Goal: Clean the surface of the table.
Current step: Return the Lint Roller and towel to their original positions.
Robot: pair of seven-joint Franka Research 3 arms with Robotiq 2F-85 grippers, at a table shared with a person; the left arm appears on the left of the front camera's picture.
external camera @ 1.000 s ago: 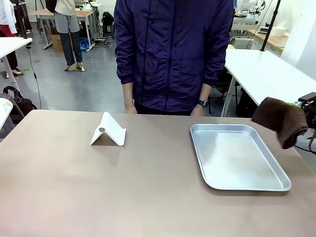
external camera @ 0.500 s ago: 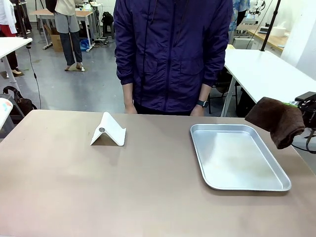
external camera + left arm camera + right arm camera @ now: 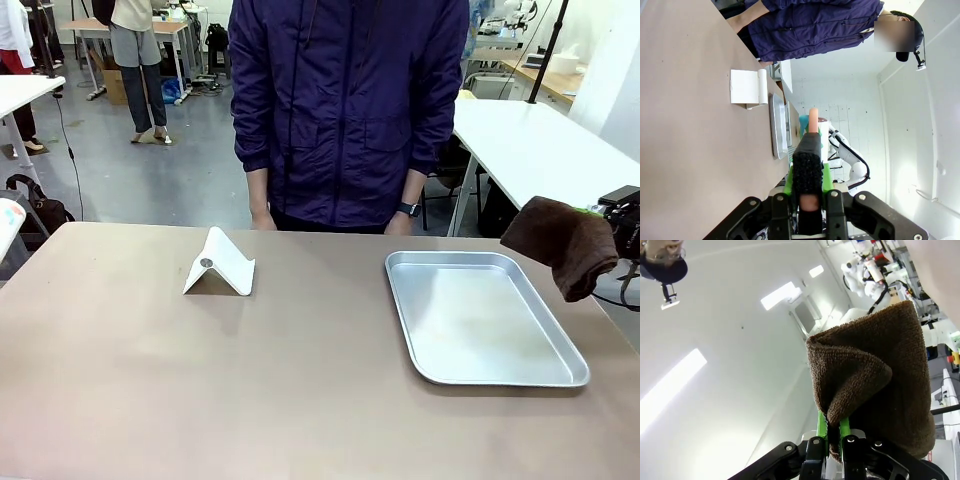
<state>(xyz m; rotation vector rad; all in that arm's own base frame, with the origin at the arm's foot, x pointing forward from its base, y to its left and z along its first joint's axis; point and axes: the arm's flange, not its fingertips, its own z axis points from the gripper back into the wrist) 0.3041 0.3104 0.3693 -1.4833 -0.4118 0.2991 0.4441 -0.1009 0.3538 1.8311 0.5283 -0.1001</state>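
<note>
Two tools, both closed. The right tool [image 3: 832, 429] is clamped on a folded brown cloth [image 3: 562, 245], green pads pinching the fabric. It hangs in the air just past the right edge of the worktop [image 3: 200, 380], toward the far right corner. The cloth touches nothing beneath it. The left tool [image 3: 809, 167] has its fingers closed on an object and looks along the surface from the left end.

Just inside the right edge lies a metal tray [image 3: 480, 330], flat, its long sides running from the far edge toward the near one, its floor bare and shiny. A white folded stand [image 3: 222, 266] sits like a small tent left of centre, near the far edge and well apart from the tray.

The taupe surface lies open between stand and tray, across the whole near half and out to the left edge. A person [image 3: 350, 110] in a dark blue jacket stands at the far edge, hands hanging just behind it. Beyond are a white table [image 3: 540, 145] on the right and a grey floor.
</note>
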